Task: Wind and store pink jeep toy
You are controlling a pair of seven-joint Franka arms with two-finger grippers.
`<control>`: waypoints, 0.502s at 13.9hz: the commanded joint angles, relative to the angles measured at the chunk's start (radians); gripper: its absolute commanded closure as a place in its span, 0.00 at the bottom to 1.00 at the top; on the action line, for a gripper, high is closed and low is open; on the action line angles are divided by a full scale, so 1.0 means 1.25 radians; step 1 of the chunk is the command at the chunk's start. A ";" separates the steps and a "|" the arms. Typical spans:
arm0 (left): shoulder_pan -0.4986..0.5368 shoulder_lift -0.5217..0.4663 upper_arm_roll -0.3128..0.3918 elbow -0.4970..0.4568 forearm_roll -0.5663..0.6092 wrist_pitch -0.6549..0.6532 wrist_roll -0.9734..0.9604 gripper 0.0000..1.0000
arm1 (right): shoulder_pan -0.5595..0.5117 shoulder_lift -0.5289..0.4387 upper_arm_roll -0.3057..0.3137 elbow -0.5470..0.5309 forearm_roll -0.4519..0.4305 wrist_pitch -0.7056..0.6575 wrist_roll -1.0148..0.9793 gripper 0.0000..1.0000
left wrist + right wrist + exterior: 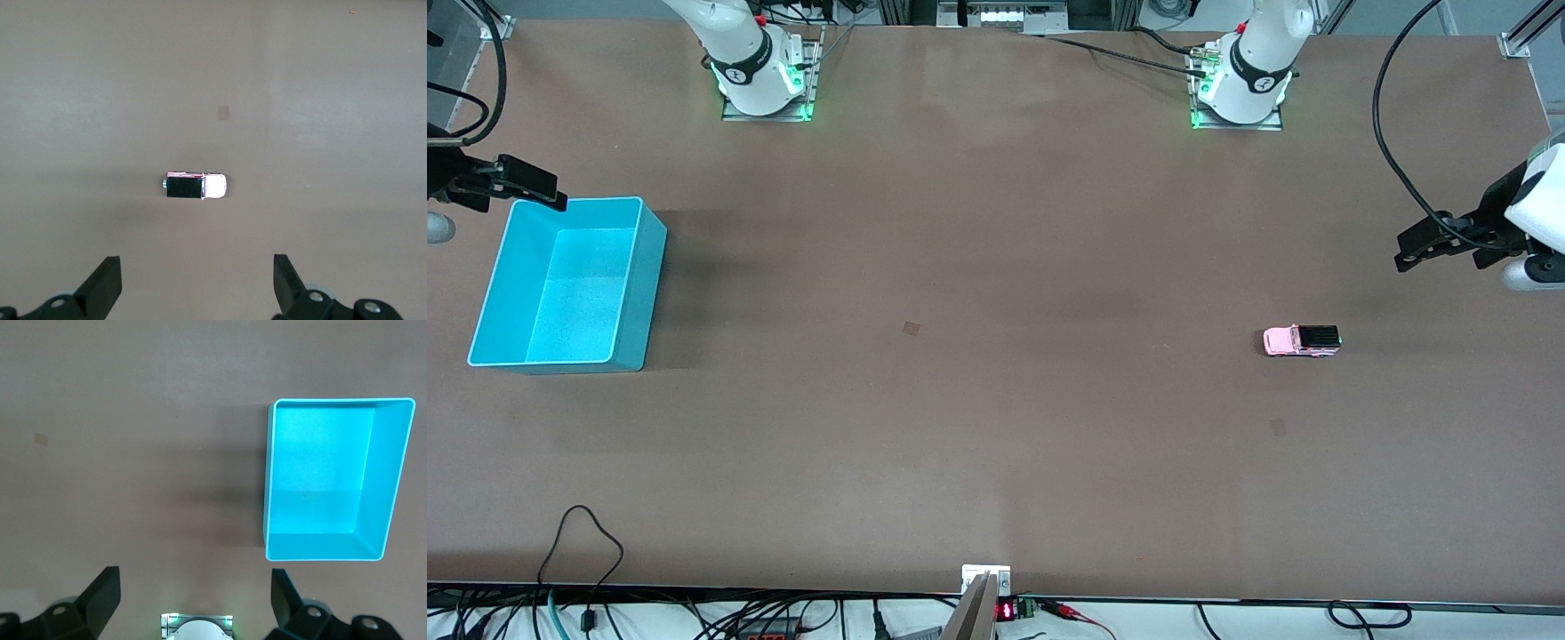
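The pink jeep toy (1302,340) stands on the brown table toward the left arm's end, pink hood and black roof up. In the left wrist view it (195,186) lies ahead of my open, empty left gripper (195,283). In the front view the left gripper (1414,249) hangs above the table at that end, apart from the jeep. The turquoise bin (645,284) stands empty at the right arm's end. My right gripper (538,187) is open and empty over the bin's rim corner farthest from the front camera. The right wrist view shows the bin (387,473) beside the gripper (193,600).
The two arm bases (765,76) (1240,84) stand along the table edge farthest from the front camera. Small tape marks (911,328) (1278,427) lie flat on the table. A bracket (985,582) and cables sit at the nearest edge.
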 commanded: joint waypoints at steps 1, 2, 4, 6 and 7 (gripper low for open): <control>0.008 -0.031 -0.004 -0.035 -0.012 -0.001 0.009 0.00 | -0.009 -0.009 0.012 -0.006 -0.013 0.005 0.003 0.00; 0.008 -0.029 -0.004 -0.034 -0.010 0.001 0.009 0.00 | -0.009 -0.009 0.012 -0.006 -0.013 0.007 0.003 0.00; 0.007 -0.020 -0.003 -0.034 -0.007 0.002 -0.003 0.00 | -0.009 -0.009 0.012 -0.007 -0.013 0.007 0.003 0.00; 0.002 0.004 -0.004 -0.033 -0.006 -0.003 0.007 0.00 | -0.010 -0.008 0.012 -0.006 -0.013 0.007 0.003 0.00; -0.003 0.016 -0.006 -0.033 -0.005 -0.004 0.006 0.00 | -0.010 -0.008 0.012 -0.006 -0.013 0.007 0.003 0.00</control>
